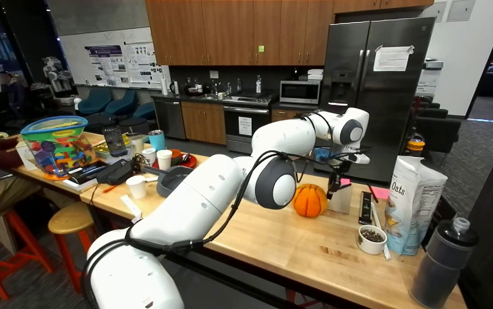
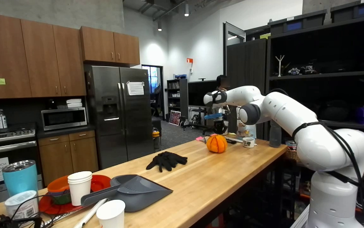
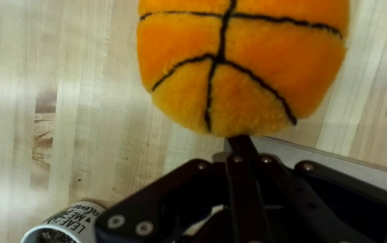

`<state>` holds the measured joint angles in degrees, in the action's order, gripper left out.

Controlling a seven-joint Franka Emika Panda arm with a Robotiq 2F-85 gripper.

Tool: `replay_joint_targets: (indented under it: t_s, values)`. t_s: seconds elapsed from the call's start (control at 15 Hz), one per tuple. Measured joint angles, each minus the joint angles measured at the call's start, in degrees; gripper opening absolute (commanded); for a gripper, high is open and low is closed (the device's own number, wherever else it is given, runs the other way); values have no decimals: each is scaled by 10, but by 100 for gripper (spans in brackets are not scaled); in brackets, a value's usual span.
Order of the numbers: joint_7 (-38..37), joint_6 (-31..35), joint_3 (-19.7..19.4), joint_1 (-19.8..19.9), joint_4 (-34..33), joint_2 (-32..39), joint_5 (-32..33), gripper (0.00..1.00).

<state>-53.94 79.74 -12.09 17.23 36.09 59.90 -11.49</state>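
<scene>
A long wooden table (image 1: 272, 244) is the biggest thing about, and the white robot arm (image 1: 195, 201) reaches over it from the near left toward the far right in an exterior view. Upright at the right end of that view stands a bag of oats (image 1: 414, 206), with a grey bottle (image 1: 442, 266) nearer and further right. An orange plush ball (image 1: 310, 200) with black seam lines rests on the tabletop, left of the bag and farther off. It looks light, soft and squashy, with a fuzzy cover that should resist slipping and little in it to break; being round, it might roll if nudged off-centre. A hold from above, one finger on each side of the crown, would probably suit it best, as its full width may be too much for the spread. The gripper (image 3: 242, 143) is clenched, its fingers together and nothing seen between them, just right of the ball; whether the tips touch its plush cannot be told. A greyish box (image 1: 342, 202) stands just right of the ball, close by the fingers. Smallest is a white mug (image 1: 370, 248) of dark dried bits, nearer and to the right.
</scene>
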Motion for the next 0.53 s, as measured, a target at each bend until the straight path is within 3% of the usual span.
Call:
replay_joint_targets:
  t_s: [0.53]
  values:
    - [-4, -13, -1, -44, -44, -9, 4, 0]
